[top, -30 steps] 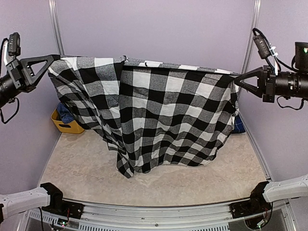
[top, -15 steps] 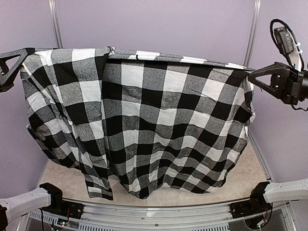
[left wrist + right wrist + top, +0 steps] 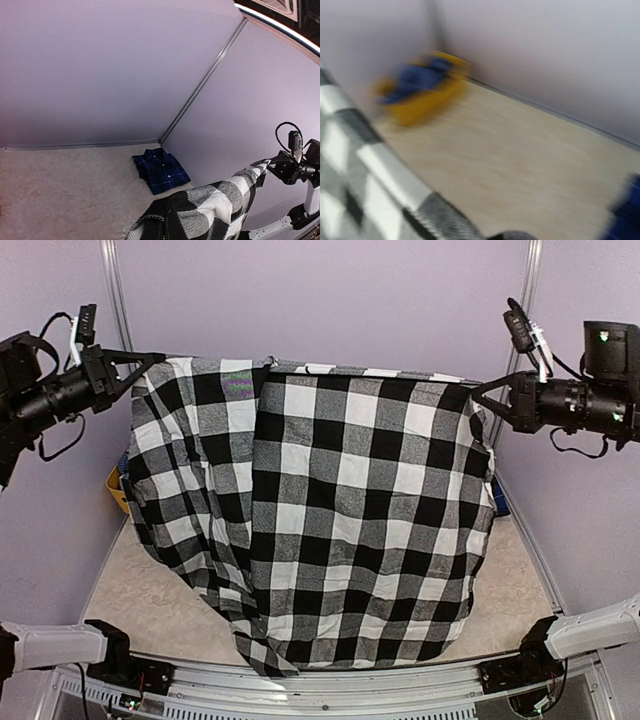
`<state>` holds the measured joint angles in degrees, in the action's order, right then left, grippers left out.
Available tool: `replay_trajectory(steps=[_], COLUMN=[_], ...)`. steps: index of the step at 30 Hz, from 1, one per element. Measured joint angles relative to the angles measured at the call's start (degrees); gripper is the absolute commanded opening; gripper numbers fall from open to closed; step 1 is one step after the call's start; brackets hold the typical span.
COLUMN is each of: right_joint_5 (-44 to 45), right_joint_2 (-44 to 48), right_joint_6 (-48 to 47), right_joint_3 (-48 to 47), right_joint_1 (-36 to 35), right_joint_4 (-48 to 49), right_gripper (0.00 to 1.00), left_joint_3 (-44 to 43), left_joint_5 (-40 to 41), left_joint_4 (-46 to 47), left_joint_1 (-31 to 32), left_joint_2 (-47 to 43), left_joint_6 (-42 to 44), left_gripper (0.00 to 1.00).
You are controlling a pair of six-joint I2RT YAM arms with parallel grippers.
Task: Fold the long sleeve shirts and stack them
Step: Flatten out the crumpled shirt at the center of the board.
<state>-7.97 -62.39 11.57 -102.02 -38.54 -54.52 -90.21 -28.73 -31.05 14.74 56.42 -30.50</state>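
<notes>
You have the check shirt stretched between both arms, hanging like a curtain over the table, its hem down by the near edge. The left gripper is pinched closed on the left top corner, and the right gripper is pinched on the right top corner. The navy plaid shirt lies folded on the table in the far right corner, well apart from both grippers. A yellow bin holding blue cloth sits far left; it is blurred in the right wrist view.
</notes>
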Motion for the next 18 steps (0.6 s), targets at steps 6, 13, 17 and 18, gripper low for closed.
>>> replay_trajectory(steps=[6,13,17,18], right_joint_5=[14.0,20.3,24.1,24.7], right_joint_2=[-12.4,-37.7,-53.6,-56.1], right_joint_6=[-4.2,-12.3,-15.4,-15.7], right_joint_3=[7.0,8.7,1.5,-0.1], right_joint_1=[6.3,14.1,14.9,15.0], right_joint_4=[5.7,17.6,19.9,20.2], right_gripper=[0.00,0.00,0.00,0.00], left_joint_3=[12.2,18.1,17.1,16.6], left_joint_5=[9.6,14.1,15.9,16.2], left_joint_4=[10.2,22.0,27.5,28.2], left_joint_1=[-0.1,-0.1,-0.3,-0.3], left_joint_2=[14.0,33.5,44.8,47.0], left_joint_6=[1.9,2.0,1.4,1.2], left_gripper=[0.00,0.00,0.00,0.00])
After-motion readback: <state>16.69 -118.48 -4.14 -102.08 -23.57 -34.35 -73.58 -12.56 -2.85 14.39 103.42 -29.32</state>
